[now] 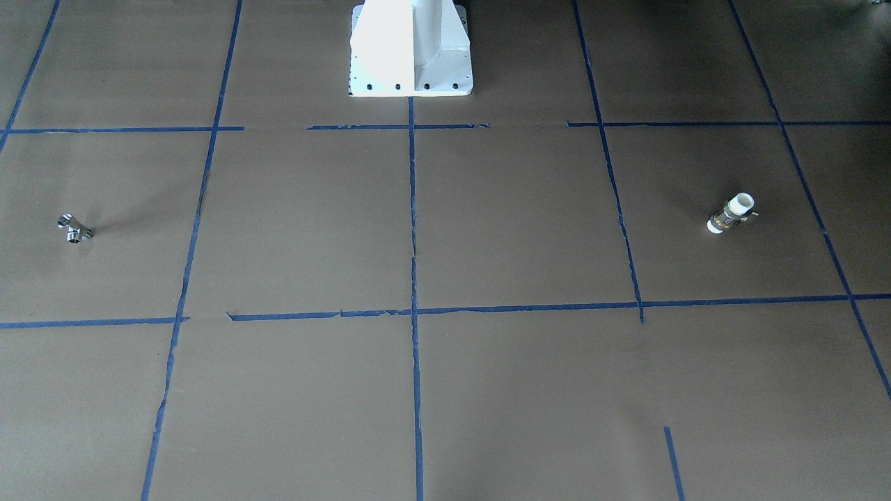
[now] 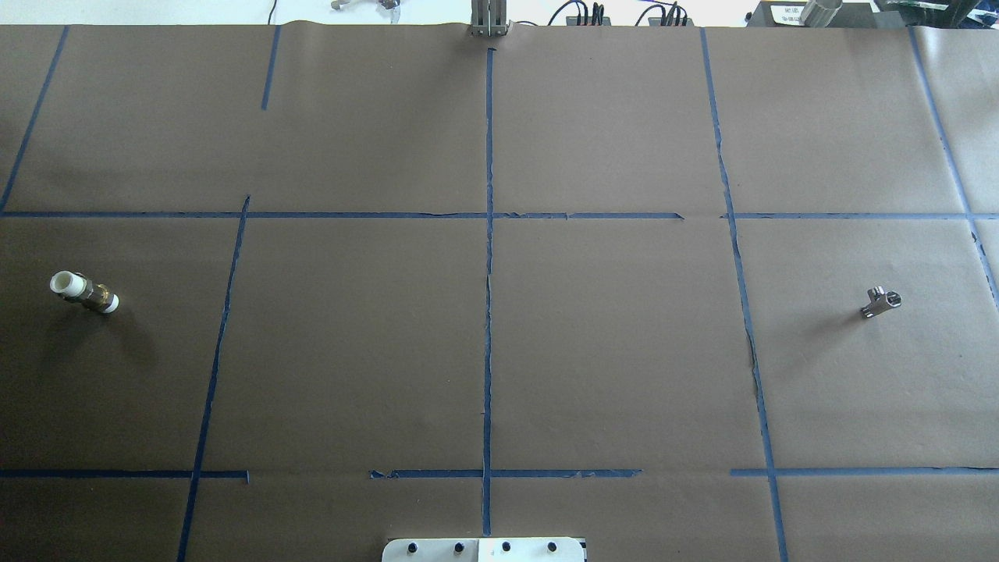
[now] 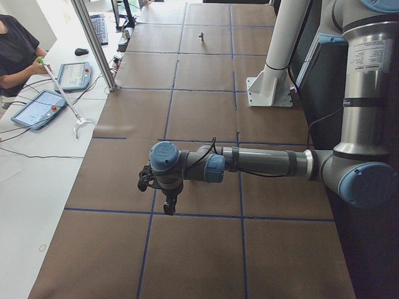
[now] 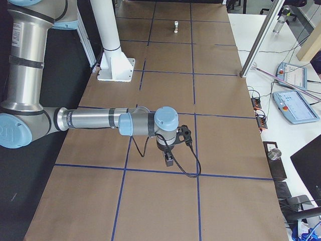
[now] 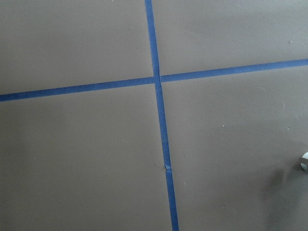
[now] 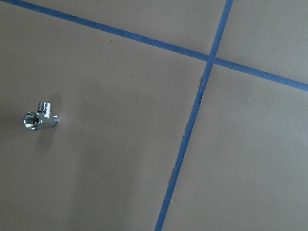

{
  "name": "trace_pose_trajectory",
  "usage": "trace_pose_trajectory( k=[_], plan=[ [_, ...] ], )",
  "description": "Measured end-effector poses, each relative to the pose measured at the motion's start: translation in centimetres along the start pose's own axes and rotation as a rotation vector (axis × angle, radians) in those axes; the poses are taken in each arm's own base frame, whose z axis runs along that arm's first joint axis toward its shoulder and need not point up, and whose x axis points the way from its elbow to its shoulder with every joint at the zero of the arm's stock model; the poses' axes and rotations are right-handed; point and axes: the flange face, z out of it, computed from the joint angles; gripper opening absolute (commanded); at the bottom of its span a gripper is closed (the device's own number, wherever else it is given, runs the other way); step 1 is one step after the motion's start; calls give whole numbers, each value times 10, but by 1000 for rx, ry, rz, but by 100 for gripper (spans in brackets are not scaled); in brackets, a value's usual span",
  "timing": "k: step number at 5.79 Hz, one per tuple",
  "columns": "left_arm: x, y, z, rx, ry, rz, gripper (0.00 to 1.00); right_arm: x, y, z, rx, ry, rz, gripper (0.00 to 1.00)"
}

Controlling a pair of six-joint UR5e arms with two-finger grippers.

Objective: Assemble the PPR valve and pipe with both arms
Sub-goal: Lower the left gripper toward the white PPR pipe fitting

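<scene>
The PPR valve point(image 1: 731, 213), white with a brass middle band, lies on the brown table; it also shows in the overhead view point(image 2: 84, 292) at far left. A white sliver at the left wrist view's right edge point(image 5: 304, 161) may be its end. The chrome T-shaped pipe point(image 1: 74, 229) lies at the opposite end, at the right of the overhead view point(image 2: 882, 302) and at the left of the right wrist view point(image 6: 39, 117). My left gripper point(image 3: 168, 205) and right gripper point(image 4: 169, 159) hang above the table, seen only from the sides. I cannot tell whether they are open or shut.
The white pedestal base point(image 1: 411, 49) stands at the robot's edge of the table. Blue tape lines point(image 2: 488, 273) grid the brown paper. An operator point(image 3: 15, 50), tablets point(image 3: 38, 109) and an aluminium post point(image 3: 93, 43) are along the far side.
</scene>
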Motion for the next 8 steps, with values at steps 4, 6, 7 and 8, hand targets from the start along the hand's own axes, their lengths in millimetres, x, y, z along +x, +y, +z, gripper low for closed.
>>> trace_pose_trajectory(
  k=[4, 6, 7, 8],
  plan=[
    [-16, 52, 24, 100, 22, 91, 100, 3, 8, 5, -5, -6, 6, 100],
    [36, 40, 48, 90, 63, 10, 100, 4, 9, 7, -8, -4, 3, 100],
    [81, 27, 69, 58, 94, -43, 100, 5, 10, 8, -10, -2, -2, 100],
    [129, 21, 91, 36, 120, -99, 100, 5, 11, 9, -12, -3, -3, 100]
  ],
)
